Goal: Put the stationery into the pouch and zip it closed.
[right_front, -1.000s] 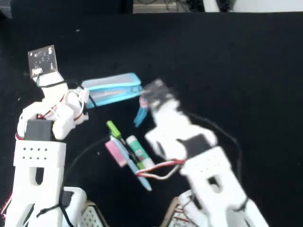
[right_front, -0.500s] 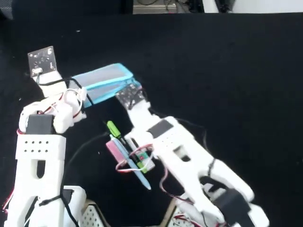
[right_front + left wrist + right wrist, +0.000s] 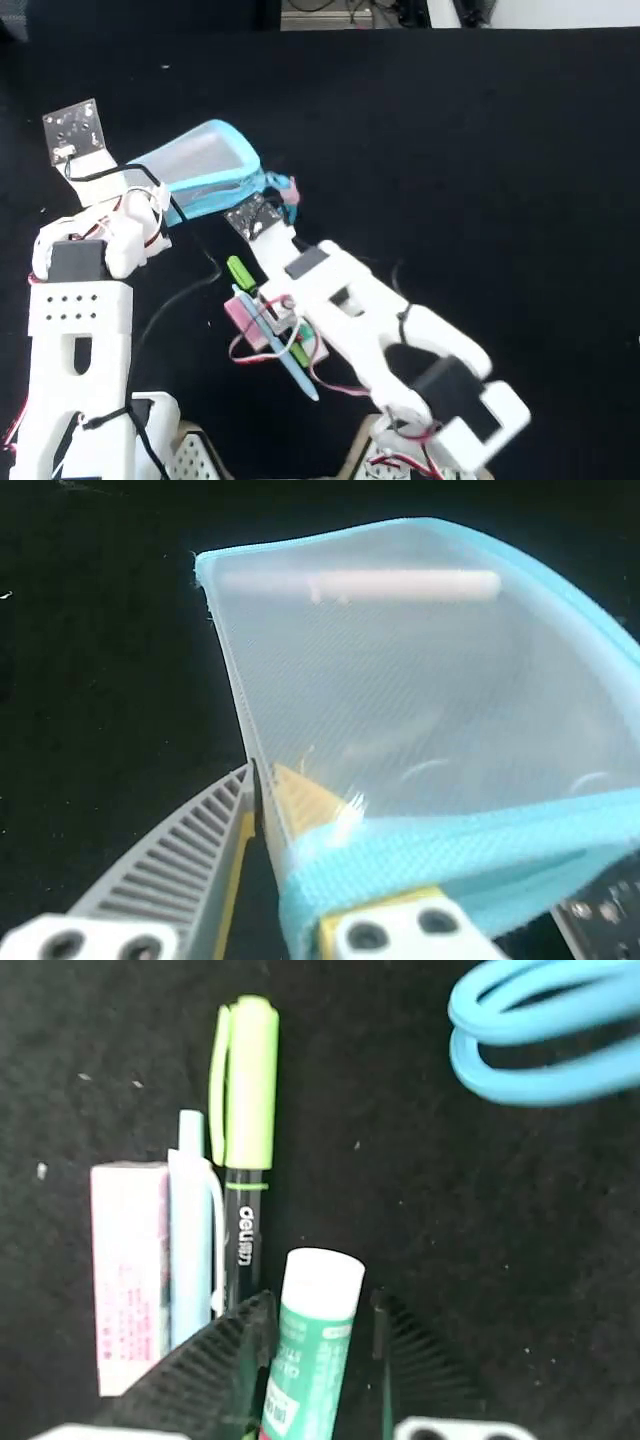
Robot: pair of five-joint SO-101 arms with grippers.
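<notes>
Straddling the glue stick (image 3: pixel 312 1360) with released fingers (image 3: pixel 235 1370), right gripper (image 3: pixel 320 1310) sits along its long axis, while left gripper (image 3: pixel 262 810) clenches the pouch (image 3: pixel 400 700) rim.

Robotics lab bench: black-covered table (image 3: pixel 500 150) carrying two white arms (image 3: pixel 80 320).

Pouch (image 3: pixel 200 165) at rear left of the surface (image 3: pixel 480 150), edge pinched in left gripper (image 3: pixel 262 790). In front of it, side by side: eraser (image 3: pixel 128 1270) leftmost, then pen (image 3: pixel 192 1230), marker (image 3: pixel 245 1110), glue stick (image 3: pixel 315 1350). Right gripper (image 3: pixel 322 1302) straddles the glue stick, jaws apart.
</notes>
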